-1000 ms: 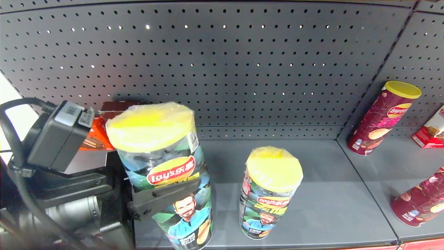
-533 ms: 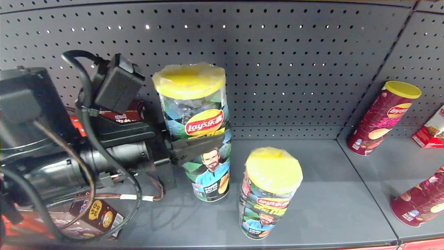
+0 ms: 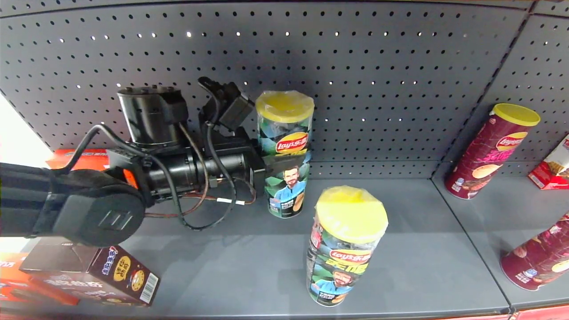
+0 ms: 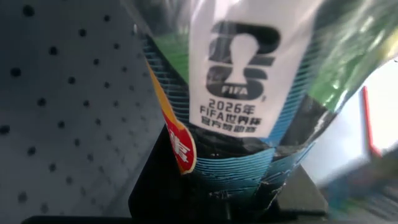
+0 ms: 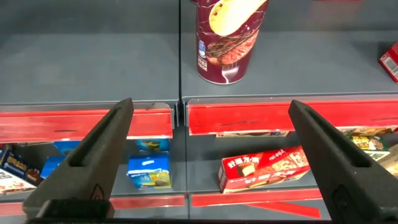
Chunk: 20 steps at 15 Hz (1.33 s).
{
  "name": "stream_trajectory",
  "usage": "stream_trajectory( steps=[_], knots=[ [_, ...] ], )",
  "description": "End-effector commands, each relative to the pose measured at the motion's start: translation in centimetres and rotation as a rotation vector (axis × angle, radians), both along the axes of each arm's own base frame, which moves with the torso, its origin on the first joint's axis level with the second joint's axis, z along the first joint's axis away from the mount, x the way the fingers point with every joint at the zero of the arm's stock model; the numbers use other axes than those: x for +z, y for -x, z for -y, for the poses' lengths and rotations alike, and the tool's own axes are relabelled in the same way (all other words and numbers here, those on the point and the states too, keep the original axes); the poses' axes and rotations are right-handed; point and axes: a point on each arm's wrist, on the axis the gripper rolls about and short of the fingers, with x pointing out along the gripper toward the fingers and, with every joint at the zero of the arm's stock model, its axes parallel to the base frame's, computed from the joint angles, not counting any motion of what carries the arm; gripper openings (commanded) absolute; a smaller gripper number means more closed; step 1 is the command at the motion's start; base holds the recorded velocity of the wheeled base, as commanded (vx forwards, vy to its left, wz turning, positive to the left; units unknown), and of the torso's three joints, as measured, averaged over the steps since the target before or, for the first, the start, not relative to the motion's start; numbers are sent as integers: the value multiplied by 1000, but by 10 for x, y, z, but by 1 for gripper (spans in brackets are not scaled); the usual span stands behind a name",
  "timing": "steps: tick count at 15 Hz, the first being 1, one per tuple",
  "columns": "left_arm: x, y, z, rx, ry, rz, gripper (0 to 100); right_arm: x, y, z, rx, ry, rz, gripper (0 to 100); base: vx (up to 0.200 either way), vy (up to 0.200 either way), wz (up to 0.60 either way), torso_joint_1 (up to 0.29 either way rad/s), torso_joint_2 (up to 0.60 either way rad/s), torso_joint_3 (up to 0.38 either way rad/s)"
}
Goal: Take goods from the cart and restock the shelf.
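Nearest in the head view, along the front of the shelf (image 3: pixel 249 271): at the left a brown carton (image 3: pixel 95 273) lying flat, towards the middle a standing chip can (image 3: pixel 346 249) with a yellow lid and blue-green wrap, free of any grasp. Farther in, reaching from the left across the board: left gripper (image 3: pixel 282 162), pinched around the waist of a matching held can (image 3: pixel 284 133), upright, close before the pegboard back wall (image 3: pixel 355 89), behind and left of the free one and apart from it. Base low at the board; touching or not, impossible to tell. From the left wrist, the same can close up between dark jaws, pegboard alongside. Behind the arm, an orange box (image 3: pixel 78 156) against the wall. In the right-hand bay: a front maroon can (image 3: pixel 531 260), a rear maroon can (image 3: pixel 486 153) near the wall, a red box (image 3: pixel 551 171) at the far edge. Right gripper (image 5: pixel 211 106) spread wide, grasping nothing, facing other shelving: closest, below red edge strips (image 5: pixel 93 121), a blue packet (image 5: pixel 149 171) and a red packet (image 5: pixel 264 168); beyond, on the upper board, a maroon tube (image 5: pixel 227 37) standing.
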Motion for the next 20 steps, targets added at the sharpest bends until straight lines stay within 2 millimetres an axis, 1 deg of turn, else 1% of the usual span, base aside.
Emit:
stream_trajectory(
  steps=[1,2,4,8,12,13,15,17,20],
  knots=[
    [-17,-28,11,2,-12,-25,0,0,0,0,0,1,-3,100,0,0,0,0,0,0],
    [-18,-38,16,1,-6,-11,0,0,0,0,0,1,-3,100,0,0,0,0,0,0],
    [-22,-46,21,-3,-4,-6,0,0,0,0,0,1,-3,100,0,0,0,0,0,0],
    [-32,-49,24,-8,-19,-24,0,0,0,0,0,1,-3,100,0,0,0,0,0,0],
    [-44,-53,29,-14,-17,-2,0,0,0,0,0,1,-3,100,0,0,0,0,0,0],
    [-47,-53,30,-16,-17,1,100,0,0,0,0,1,-3,100,0,0,0,0,0,0],
    [-49,-51,29,-14,-23,-4,100,0,0,0,0,1,-3,100,0,0,0,0,0,0],
    [-56,-49,25,-4,-39,-36,100,0,0,0,0,1,-3,100,0,0,0,0,0,0],
    [-45,-28,11,7,-53,-69,100,0,0,0,0,1,-3,100,0,0,0,0,0,0]
  ],
)
